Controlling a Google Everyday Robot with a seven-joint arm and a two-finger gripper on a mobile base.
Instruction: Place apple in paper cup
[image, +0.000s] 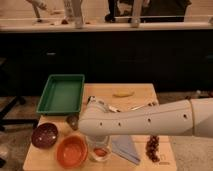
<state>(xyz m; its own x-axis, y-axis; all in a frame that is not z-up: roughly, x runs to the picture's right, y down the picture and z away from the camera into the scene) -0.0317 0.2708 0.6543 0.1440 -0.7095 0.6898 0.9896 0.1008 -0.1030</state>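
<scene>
The paper cup (100, 156) stands near the table's front edge, just right of the orange bowl. A red-orange round shape, the apple (101, 151), shows in the cup's mouth. My white arm reaches in from the right across the table, and its end hangs directly over the cup. The gripper (98, 140) is at that end, right above the cup and the apple, mostly hidden by the arm.
A green tray (61, 94) lies at the back left. A dark purple bowl (44, 135) and an orange bowl (71, 151) sit front left. Dark red grapes (152, 147), a grey-blue cloth (126, 148) and a banana (122, 93) lie on the wooden table (145, 95).
</scene>
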